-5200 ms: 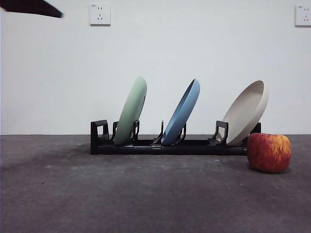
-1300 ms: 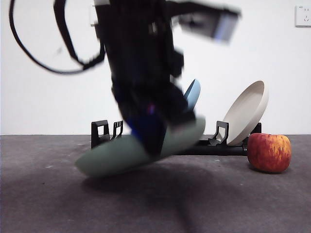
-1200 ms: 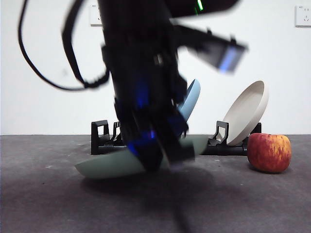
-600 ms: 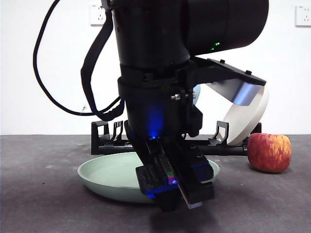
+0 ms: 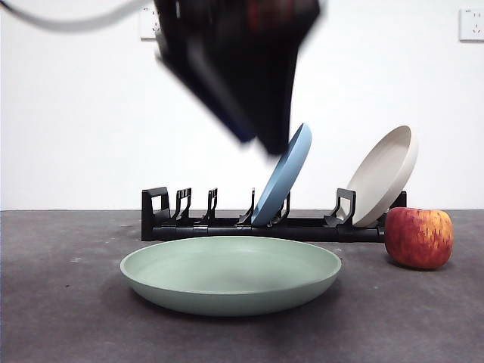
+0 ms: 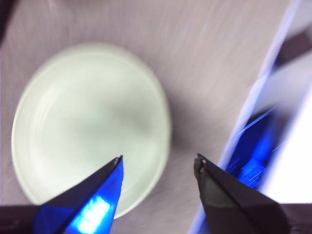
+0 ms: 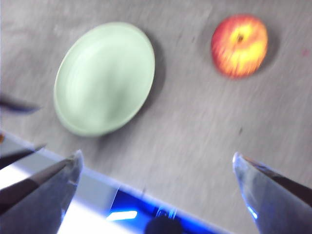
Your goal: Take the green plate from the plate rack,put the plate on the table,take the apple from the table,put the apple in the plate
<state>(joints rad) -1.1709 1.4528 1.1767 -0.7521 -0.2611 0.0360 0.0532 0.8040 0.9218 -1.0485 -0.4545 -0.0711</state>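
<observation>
The left hand gapes above the green plate (image 5: 231,274) lying flat.

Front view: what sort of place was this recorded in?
Probably an indoor test bench or lab, not a lived-in kitchen. A rough dark grey table meets a bare white wall with plain power sockets, and the long black plate rack and red apple look staged.

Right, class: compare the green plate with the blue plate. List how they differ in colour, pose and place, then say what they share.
Colour: the green plate is pale sage; the blue plate is light blue.
Pose: the green plate lies flat, open side up; the blue plate stands on edge, leaning.
Place: the green plate rests on the table in front of the plate rack; the blue plate sits in a rack slot.
Shared: both are round, shallow and matte.
</observation>
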